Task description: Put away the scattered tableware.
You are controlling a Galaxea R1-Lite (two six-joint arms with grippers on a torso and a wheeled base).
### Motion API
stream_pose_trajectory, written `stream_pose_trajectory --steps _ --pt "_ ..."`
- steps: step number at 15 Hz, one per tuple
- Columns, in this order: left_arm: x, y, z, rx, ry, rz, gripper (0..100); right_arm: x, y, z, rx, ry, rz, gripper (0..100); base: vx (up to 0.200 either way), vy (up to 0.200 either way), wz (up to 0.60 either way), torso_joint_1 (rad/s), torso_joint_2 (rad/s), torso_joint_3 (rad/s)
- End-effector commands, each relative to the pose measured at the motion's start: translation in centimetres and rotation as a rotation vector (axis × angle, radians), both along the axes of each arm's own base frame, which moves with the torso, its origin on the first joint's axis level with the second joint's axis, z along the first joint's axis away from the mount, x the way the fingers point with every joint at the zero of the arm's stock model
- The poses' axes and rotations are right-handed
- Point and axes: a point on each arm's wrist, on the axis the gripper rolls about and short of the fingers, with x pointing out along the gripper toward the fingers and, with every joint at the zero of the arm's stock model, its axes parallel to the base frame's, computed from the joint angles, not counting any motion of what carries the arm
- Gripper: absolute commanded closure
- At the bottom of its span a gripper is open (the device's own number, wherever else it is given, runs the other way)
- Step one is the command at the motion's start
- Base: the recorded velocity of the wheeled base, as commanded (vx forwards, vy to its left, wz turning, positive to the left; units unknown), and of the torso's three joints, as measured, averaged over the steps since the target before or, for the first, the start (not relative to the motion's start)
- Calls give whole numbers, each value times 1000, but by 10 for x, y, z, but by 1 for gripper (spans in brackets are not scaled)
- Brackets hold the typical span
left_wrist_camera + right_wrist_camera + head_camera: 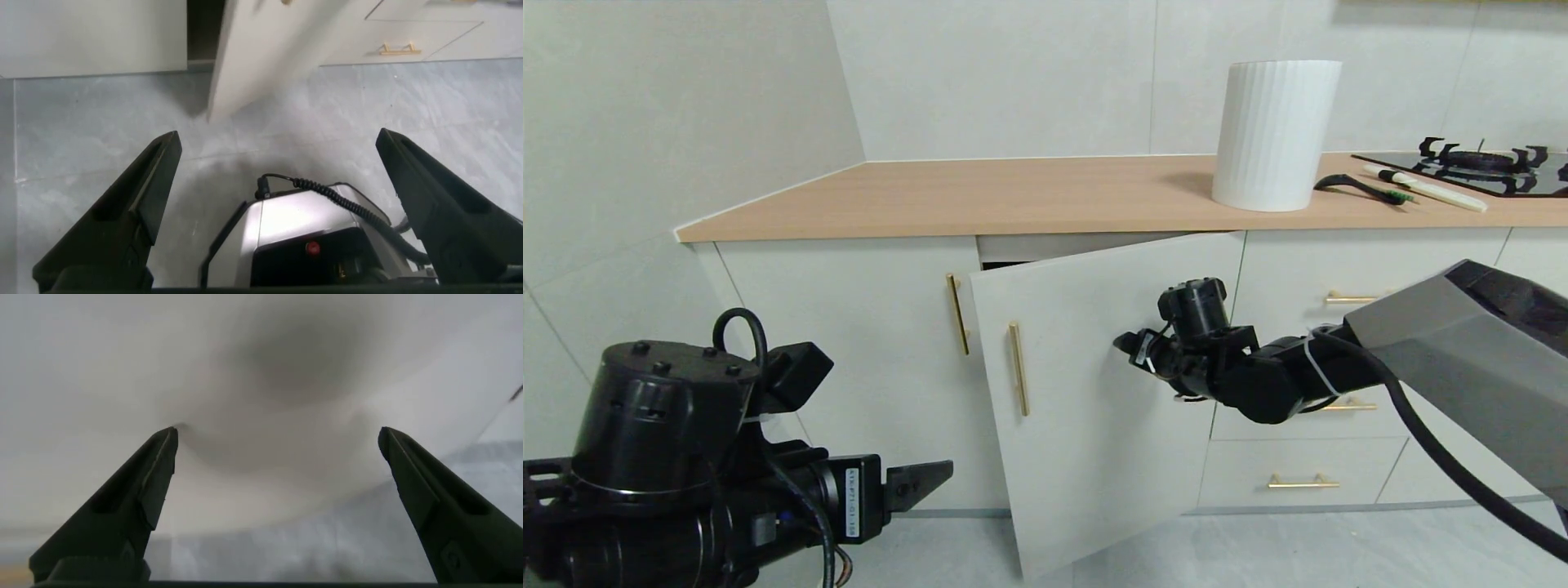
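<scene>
Two utensils lie on the wooden countertop (1013, 196) at the right: a black-handled one (1347, 184) and a cream one with a green part (1433, 190). Beside them stands a tall white ribbed holder (1274, 135). Below the counter a white cabinet door (1094, 408) with a gold handle (1018, 369) hangs partly open. My right gripper (1129, 343) is at the door's front face; its open fingers (139, 498) frame the white panel up close, holding nothing. My left gripper (923, 482) hangs low at the left, open (278, 143) over the grey floor.
A gas hob (1486, 163) sits at the counter's far right. Drawers with gold handles (1303, 483) are right of the open door, and a closed door with a gold handle (957, 314) is to its left. Walls enclose the left corner. The swung door's bottom edge (245, 73) juts over the floor.
</scene>
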Motion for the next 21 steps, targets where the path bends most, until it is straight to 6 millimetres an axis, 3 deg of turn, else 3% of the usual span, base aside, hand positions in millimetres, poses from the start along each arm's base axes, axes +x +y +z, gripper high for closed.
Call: stream_pose_trajectory --steps 1,14,21 --pt "0 0 0 0 0 1 0 15 -1 -10 -7 -9 -48 0 0 0 0 0 0 0" --pt "0 0 0 -1 1 2 0 59 -25 -33 -23 -44 -231 0 0 0 0 0 0 0" --pt "1 -1 -1 2 6 2 0 62 -28 -34 -24 -45 -240 0 0 0 0 0 0 0"
